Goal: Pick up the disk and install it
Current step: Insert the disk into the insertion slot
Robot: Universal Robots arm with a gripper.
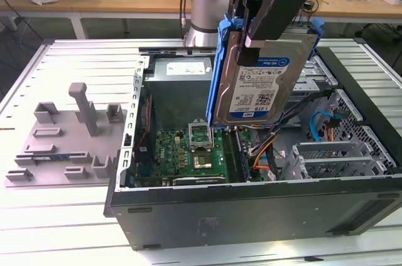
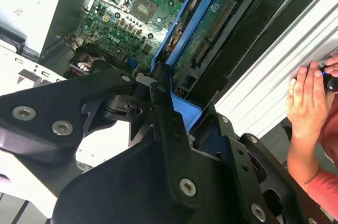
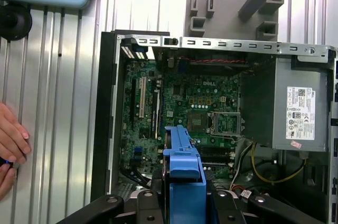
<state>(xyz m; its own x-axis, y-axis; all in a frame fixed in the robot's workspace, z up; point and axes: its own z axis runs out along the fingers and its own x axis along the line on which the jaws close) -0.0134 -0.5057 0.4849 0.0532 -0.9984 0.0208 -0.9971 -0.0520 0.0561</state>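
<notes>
Between my fingers (image 1: 259,27) is the disk (image 1: 251,84). They are clamped on its upper end, and one black finger lies across the labelled face in the exterior view. I hold it clear of everything, nearly upright and leaning a little, with its silver face and white-and-blue label turned toward the exterior camera. Its blue carrier frame (image 1: 220,71) runs down the edge on the exterior view's left. In the second wrist view the green circuit side of the disk (image 2: 211,28) shows just past my black linkages.

Directly under the disk lies the open computer case (image 1: 251,216), on its side on the slatted table (image 1: 63,216). The disk's lower edge hangs over the motherboard (image 1: 188,153), near the bare processor socket (image 1: 204,161) but not touching it. Orange cables (image 1: 262,150) and dark ones loop up just beside that lower edge, between it and the silver drive cage (image 1: 336,153) on the exterior view's right. A blue cable (image 1: 317,122) curls above the cage. Behind the disk, at the far wall of the case, sits the grey power supply (image 1: 182,68).

Outside the case, on the exterior view's left, a grey moulded fixture (image 1: 69,140) rests on the table, well apart from me. A person's hand (image 2: 306,97) lies on the table beside the case.
</notes>
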